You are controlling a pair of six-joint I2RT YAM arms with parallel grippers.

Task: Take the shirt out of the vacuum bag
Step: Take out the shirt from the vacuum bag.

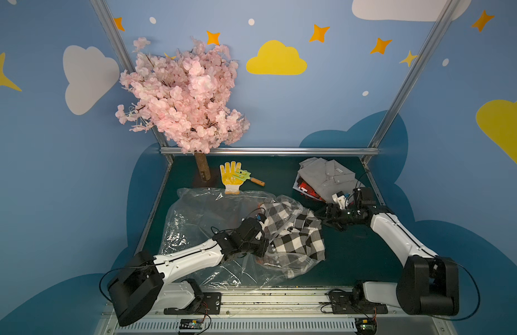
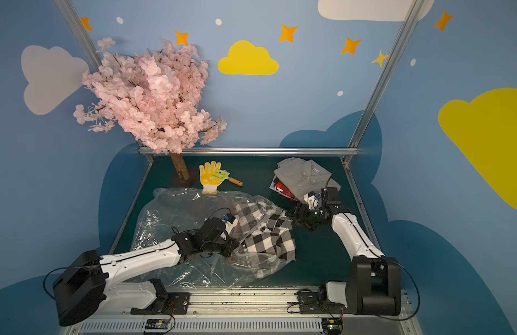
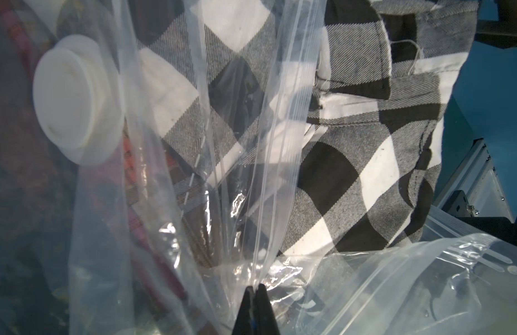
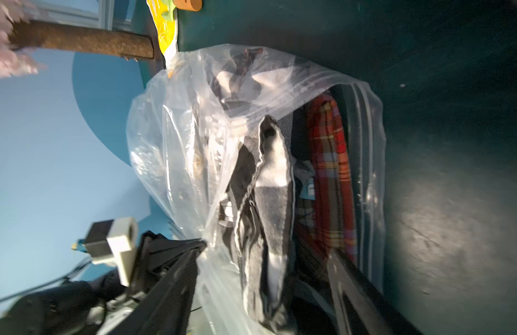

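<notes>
Shirt (image 1: 303, 240) just beside right tool (image 1: 319, 217)

In both top views the left arm (image 1: 190, 256) and right arm (image 1: 396, 232) look alike: glossy white shells with a thin black seam and small dark screws, bulky black joint housings (image 1: 428, 287) at the lower frame corners, and thin black cables (image 1: 102, 285) looping off them. The left gripper (image 3: 256, 291) ends in 2 black tapered fingers.
</notes>
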